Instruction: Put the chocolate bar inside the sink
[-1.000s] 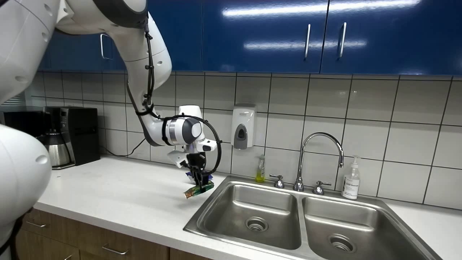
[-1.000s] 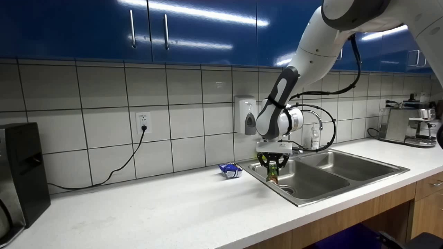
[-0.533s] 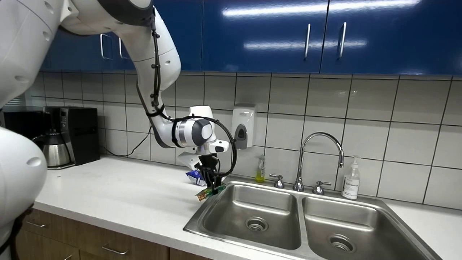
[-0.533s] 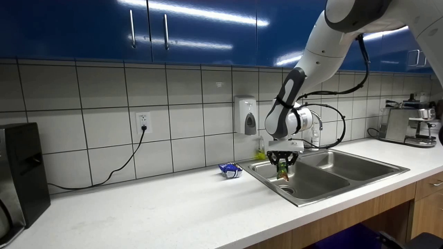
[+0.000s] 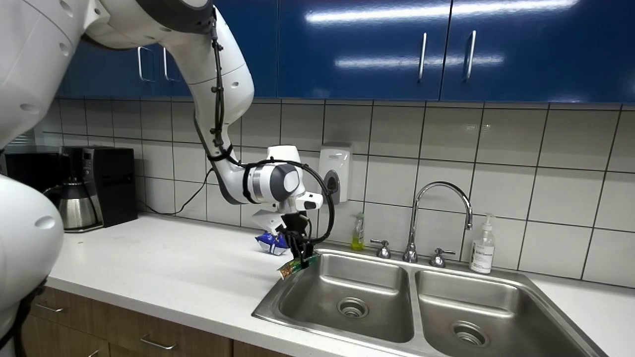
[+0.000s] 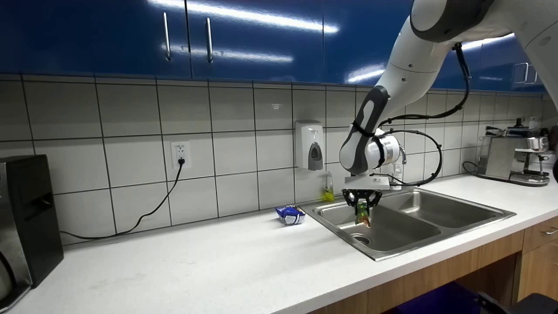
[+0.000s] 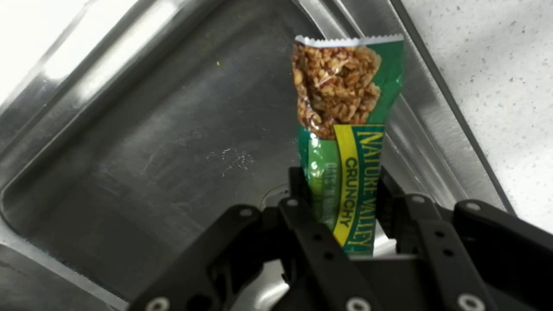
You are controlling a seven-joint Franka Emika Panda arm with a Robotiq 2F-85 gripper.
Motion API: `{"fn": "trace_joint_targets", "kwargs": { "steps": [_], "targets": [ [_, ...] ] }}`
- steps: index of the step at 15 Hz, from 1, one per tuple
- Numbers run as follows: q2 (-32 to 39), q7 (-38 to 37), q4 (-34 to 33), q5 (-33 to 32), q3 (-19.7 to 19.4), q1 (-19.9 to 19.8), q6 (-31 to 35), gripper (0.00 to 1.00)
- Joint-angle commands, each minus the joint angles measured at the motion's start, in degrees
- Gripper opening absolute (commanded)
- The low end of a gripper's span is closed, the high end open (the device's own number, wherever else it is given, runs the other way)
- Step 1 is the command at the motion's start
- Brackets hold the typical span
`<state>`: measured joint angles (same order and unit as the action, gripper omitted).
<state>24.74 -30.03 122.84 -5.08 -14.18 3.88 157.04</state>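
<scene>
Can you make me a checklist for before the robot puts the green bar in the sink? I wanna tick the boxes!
1. Grip on the green bar: ok. The gripper holds it.
2. All of the bar over the basin: cannot tell. In the wrist view, it overlaps the edge of the sink.
3. Bar low enough for a soft landing: cannot tell. No view shows the gap below it clearly.
4. Room beside the faucet: ok. In an exterior view it stands apart from the gripper.
5. Water off: ok. No stream shows.
6. Place of the blue packet: ok. It lies on the counter, outside the sink.
</scene>
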Motion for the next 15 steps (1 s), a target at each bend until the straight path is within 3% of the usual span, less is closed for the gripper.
{"fn": "trace_joint_targets", "kwargs": {
  "steps": [1,7,8,15],
  "targets": [
    [0.1,0.4,-0.1,0.5,-0.3,0.3,0.0,0.41],
    [0.1,0.4,0.0,0.5,-0.4,0.3,0.0,0.41],
    [0.1,0.4,0.0,0.5,-0.4,0.3,0.0,0.16],
    [4.9,1.0,-4.3,1.4,-1.8,-1.2,0.4,0.16]
  ]
}}
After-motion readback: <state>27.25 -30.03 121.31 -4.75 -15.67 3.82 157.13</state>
